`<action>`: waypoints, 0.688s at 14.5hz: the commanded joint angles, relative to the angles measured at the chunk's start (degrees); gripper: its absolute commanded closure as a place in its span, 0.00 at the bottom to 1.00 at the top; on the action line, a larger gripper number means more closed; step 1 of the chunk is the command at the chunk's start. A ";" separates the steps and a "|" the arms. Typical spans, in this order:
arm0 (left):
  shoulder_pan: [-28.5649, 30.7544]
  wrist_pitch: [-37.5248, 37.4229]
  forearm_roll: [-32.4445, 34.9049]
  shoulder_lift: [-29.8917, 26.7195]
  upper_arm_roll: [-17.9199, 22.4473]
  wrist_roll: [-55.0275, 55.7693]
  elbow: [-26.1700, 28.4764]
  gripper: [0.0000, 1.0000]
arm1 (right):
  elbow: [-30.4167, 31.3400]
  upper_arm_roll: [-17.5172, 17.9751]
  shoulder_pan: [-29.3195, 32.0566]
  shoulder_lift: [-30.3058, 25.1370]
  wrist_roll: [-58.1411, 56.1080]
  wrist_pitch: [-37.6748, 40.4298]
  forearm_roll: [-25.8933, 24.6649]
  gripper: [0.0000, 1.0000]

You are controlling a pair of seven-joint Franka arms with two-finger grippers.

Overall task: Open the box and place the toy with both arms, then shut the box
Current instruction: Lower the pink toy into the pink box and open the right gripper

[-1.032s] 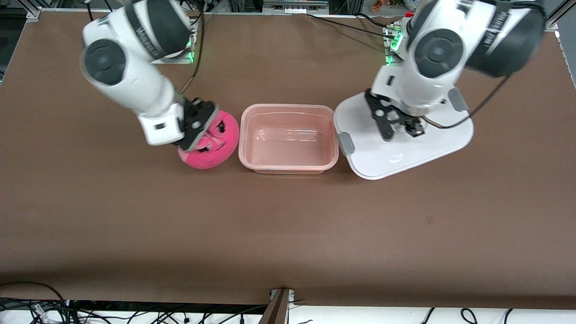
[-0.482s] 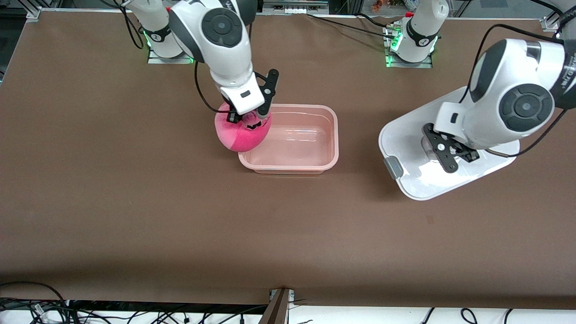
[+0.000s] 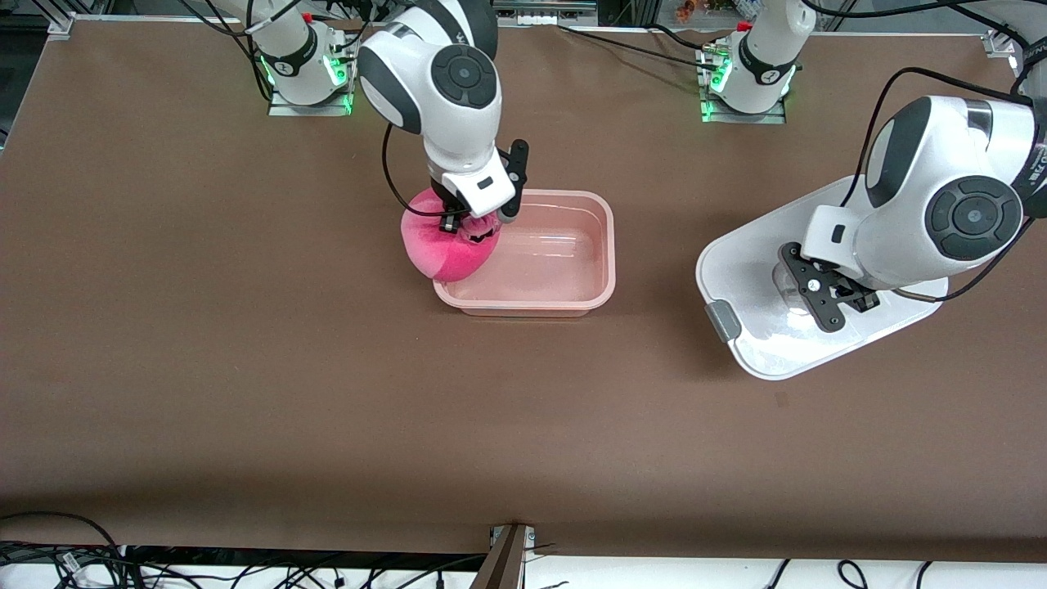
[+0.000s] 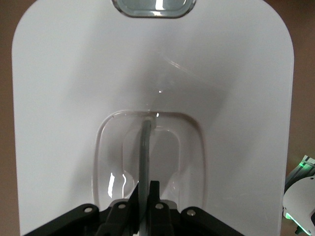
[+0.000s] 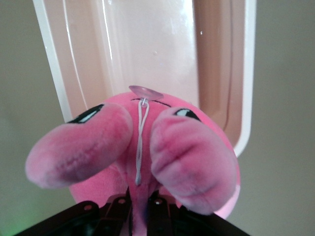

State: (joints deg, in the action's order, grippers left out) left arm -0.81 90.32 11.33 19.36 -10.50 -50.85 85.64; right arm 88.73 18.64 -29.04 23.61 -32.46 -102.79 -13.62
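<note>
The pale pink box base [image 3: 601,245] stands open in the table's middle; it also shows in the right wrist view [image 5: 147,54]. My right gripper [image 3: 470,225] is shut on the hot-pink plush toy [image 3: 442,249] and holds it over the box's rim at the right arm's end; the toy [image 5: 177,152] fills the right wrist view. My left gripper [image 3: 826,298] is shut on the clear centre handle [image 4: 145,147] of the white lid [image 3: 752,270], which is toward the left arm's end of the table. The lid [image 4: 64,98] has a grey clip [image 3: 723,321].
The brown table top [image 3: 523,425] spreads wide around the box. The arm bases [image 3: 748,74] with green lights stand along the table's edge farthest from the front camera. Cables hang by the edge nearest to it.
My right gripper lifted the toy from the table beside the box and carried it over the box's rim. My left gripper carried the lid away from the box toward the left arm's end.
</note>
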 commanded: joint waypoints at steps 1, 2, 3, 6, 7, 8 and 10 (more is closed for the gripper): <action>1.33 0.73 0.01 0.32 -0.75 -1.10 -0.65 1.00 | -3.99 -0.36 -3.29 3.89 6.24 0.31 -1.32 0.27; 1.34 0.73 0.01 0.50 -0.75 -1.01 -0.65 1.00 | -5.31 -0.36 -4.26 4.86 9.84 0.14 -1.32 0.00; 1.34 0.82 0.01 0.67 -0.66 -0.83 -0.65 1.00 | -6.97 -0.36 -5.23 5.83 13.79 -0.12 -1.24 0.00; 1.95 0.82 -0.17 1.20 -0.66 -0.83 -0.83 1.00 | -11.90 -0.36 -6.64 7.15 24.43 -0.13 -1.15 0.00; 1.95 0.82 -0.17 1.20 -0.66 -0.74 -0.83 1.00 | -12.52 -0.36 -6.64 7.16 27.33 -0.21 -1.06 0.00; 1.95 0.82 -0.51 1.20 -0.66 -0.57 -0.83 1.00 | -13.22 -0.45 -6.56 7.16 28.58 -0.21 -1.06 0.00; 2.30 0.73 -0.87 0.86 -0.75 -0.74 -0.91 1.00 | -14.72 -0.97 -5.85 6.63 28.60 0.57 -0.89 0.00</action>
State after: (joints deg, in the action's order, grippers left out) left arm 0.50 91.15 11.26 20.59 -10.51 -50.85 85.61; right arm 77.30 18.25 -35.04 29.59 -5.37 -104.01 -14.04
